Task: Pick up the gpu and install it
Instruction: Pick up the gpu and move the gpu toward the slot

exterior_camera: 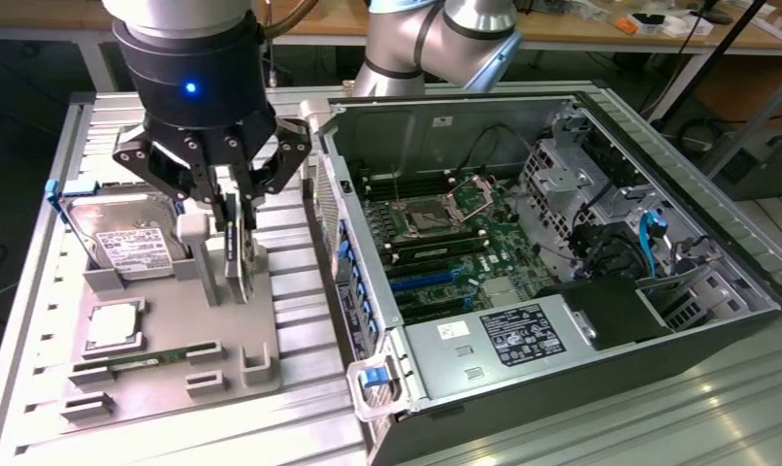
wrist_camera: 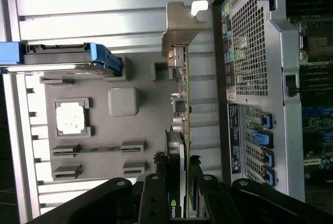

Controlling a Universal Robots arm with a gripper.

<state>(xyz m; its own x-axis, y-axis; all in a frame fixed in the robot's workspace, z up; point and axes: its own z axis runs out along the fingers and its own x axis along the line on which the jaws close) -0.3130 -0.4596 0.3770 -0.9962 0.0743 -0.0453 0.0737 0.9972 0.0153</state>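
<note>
Gripper: fingers closed on the top edge of the gpu. The card hangs on edge above the grey holder tray, just beside the open PC case.

Judgement: keep the grip centred and the card straight, or it may bind in the slot in the case.

Wrist view: card edge-on, silver bracket at its end.

Exterior view: motherboard inside the case.
</note>
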